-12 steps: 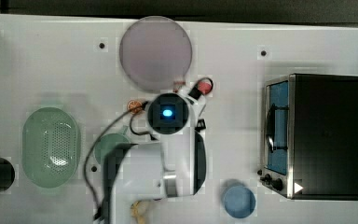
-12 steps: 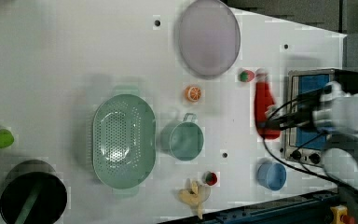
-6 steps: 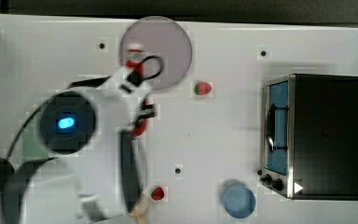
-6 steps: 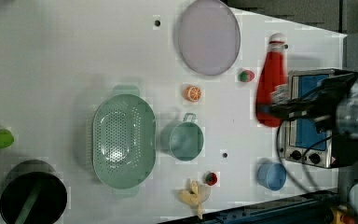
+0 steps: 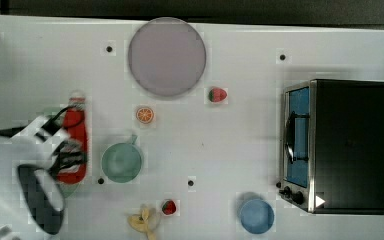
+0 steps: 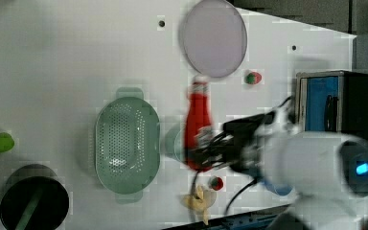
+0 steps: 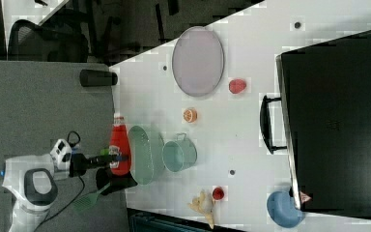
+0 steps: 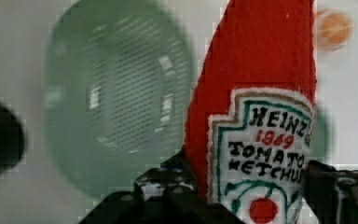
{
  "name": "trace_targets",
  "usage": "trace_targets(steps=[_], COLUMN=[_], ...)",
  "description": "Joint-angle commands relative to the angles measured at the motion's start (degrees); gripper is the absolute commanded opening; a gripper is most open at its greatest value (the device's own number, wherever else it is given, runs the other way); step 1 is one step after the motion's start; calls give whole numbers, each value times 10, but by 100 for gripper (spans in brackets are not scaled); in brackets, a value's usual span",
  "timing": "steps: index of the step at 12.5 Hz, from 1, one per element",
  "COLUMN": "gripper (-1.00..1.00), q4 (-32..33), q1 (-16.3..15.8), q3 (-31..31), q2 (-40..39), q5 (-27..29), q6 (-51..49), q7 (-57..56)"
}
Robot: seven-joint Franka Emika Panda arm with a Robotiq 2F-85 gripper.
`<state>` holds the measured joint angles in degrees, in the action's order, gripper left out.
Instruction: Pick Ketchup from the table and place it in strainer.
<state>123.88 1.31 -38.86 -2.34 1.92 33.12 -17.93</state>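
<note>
The gripper (image 6: 206, 151) is partly open, its fingers clamped on the lower body of the ketchup (image 6: 197, 122). The bottle hangs clear of the table, beside and above the strainer (image 6: 127, 143), cap pointing away from the arm.

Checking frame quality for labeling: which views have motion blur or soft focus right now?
Wrist view: ketchup label sharp, strainer behind it smeared. Top view: arm and gripper smeared, the purple plate steady. Left view: gripper blurred around the bottle. Right view: steady but blocky.
</note>
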Motion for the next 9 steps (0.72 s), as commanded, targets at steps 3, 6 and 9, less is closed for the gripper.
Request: trace_targets(steps=[3,6,9], gripper=[25,25,50], q4=[-4,-2,2], q1=[-20,-42,-51], q3=[-33,-30,-17], q2=[-104,-180,-238], q5=[-2,-50,-87], q6=[134,189,259], q7=[206,246,275])
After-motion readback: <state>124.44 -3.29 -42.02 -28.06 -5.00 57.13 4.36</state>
